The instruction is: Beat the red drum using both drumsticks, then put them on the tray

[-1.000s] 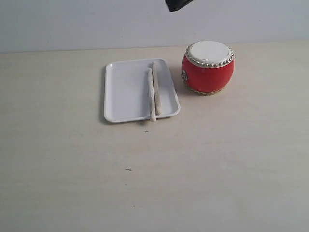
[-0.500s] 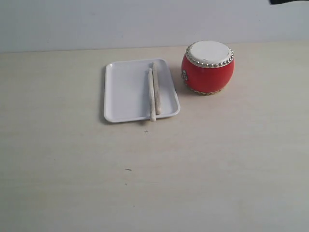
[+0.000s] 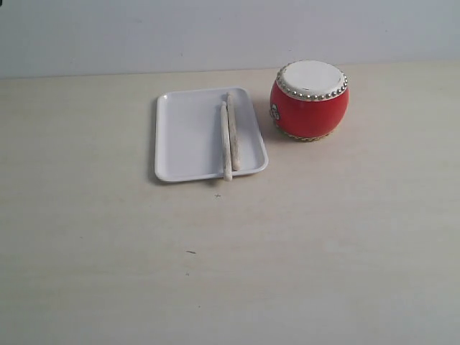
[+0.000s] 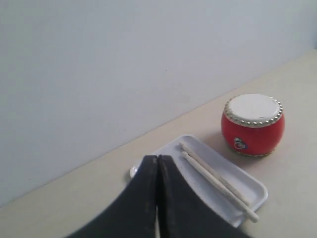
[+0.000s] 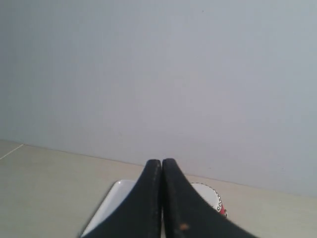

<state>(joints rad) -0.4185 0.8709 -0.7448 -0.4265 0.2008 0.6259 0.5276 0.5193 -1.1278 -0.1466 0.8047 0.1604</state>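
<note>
The red drum (image 3: 310,100) stands upright on the table, just right of the white tray (image 3: 188,136). Both pale drumsticks (image 3: 229,136) lie side by side along the tray's right part; one sticks slightly over the near rim. Neither gripper shows in the exterior view. In the left wrist view my left gripper (image 4: 157,158) is shut and empty, raised above the table short of the tray (image 4: 247,181), the drumsticks (image 4: 213,178) and the drum (image 4: 253,124). My right gripper (image 5: 161,162) is shut and empty too, hiding most of the tray (image 5: 111,201) and drum (image 5: 210,196).
A pale wooden table (image 3: 215,266) fills the exterior view, with a plain grey wall (image 3: 180,29) behind it. Small dark specks (image 3: 190,252) mark the tabletop in front of the tray.
A dark arm part at the top edge moved from the middle to the right corner, then left the exterior view. Drum, tray and sticks stayed put.
</note>
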